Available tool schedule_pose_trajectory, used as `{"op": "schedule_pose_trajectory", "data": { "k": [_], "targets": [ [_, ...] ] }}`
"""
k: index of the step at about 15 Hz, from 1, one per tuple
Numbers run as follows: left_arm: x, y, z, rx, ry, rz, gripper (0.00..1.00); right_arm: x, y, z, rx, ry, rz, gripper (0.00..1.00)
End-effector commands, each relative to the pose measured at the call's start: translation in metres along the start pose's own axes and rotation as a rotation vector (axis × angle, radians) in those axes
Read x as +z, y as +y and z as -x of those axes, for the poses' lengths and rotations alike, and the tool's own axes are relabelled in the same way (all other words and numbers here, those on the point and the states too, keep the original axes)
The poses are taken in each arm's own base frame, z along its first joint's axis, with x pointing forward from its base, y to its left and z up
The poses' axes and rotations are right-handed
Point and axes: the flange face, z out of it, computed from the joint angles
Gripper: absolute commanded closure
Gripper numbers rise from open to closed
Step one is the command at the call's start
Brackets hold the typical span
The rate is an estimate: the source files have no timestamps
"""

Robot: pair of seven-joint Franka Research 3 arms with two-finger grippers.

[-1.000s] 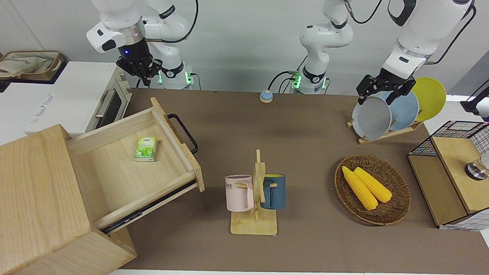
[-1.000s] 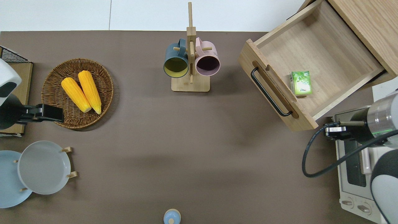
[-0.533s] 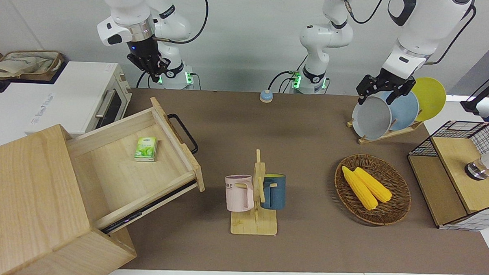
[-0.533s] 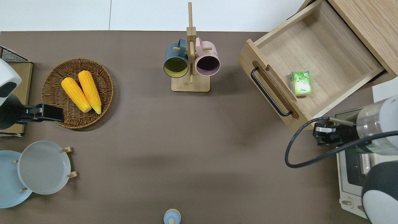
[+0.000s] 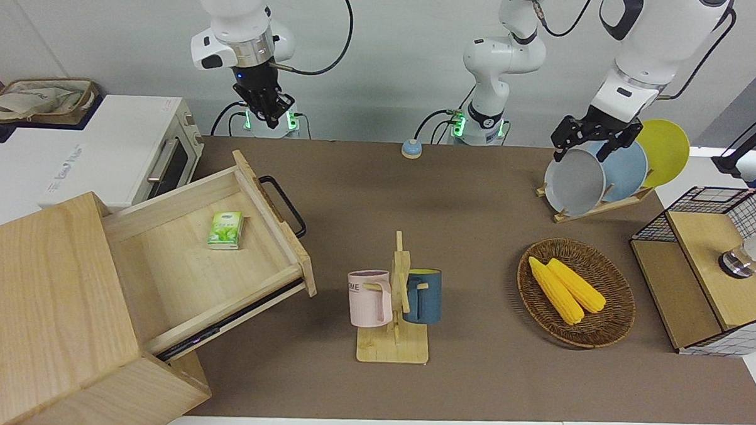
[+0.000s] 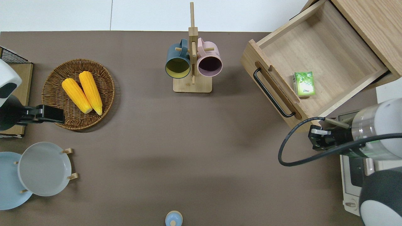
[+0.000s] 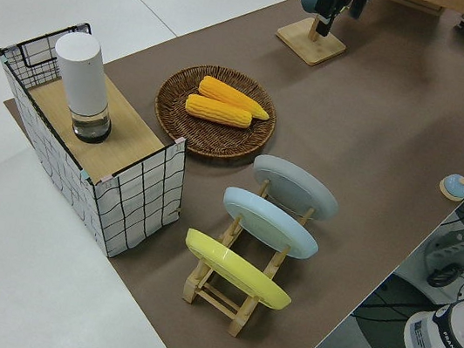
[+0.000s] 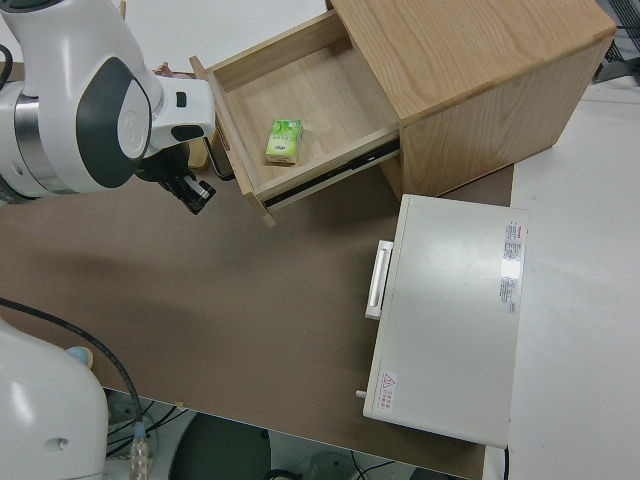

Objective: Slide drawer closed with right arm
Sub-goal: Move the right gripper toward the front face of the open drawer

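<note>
Bare bench (image 6: 220, 138) fronts the open drawer (image 6: 314, 62) (mug rack (image 6: 192, 62) stands well off its handle (image 6: 272, 93)).

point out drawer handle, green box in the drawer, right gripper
drawer handle (image 6: 272, 93), overhead view, middle of the black bar
green box (image 6: 303, 83), overhead view, centre of its top face
right gripper (image 5: 269, 114), front view, between the fingertips

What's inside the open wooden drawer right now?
One small green packet lies on the drawer floor beside its front panel. The drawer's innermost end is hidden under the cabinet.
</note>
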Motion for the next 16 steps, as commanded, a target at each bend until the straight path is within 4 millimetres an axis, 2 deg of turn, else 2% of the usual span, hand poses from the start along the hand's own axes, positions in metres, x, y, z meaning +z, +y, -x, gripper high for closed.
{"op": "schedule_pose_trajectory", "data": {
  "k": [1, 4, 8, 16],
  "targets": [
    [-0.004, 0.0, 0.003, 0.009, 0.002, -0.013, 0.0, 0.011, -0.015, 0.01, 0.118, 0.014, -0.052, 1.0],
    [-0.004, -0.001, 0.003, 0.006, 0.004, -0.013, 0.0, 0.037, -0.036, 0.022, 0.166, 0.03, -0.063, 1.0],
    [-0.004, -0.001, 0.003, 0.008, 0.004, -0.013, 0.0, 0.053, -0.052, 0.023, 0.195, 0.034, -0.068, 1.0],
    [-0.005, -0.001, 0.003, 0.008, 0.005, -0.013, 0.0, 0.088, -0.077, -0.004, 0.238, 0.04, -0.105, 1.0]
  ]
}}
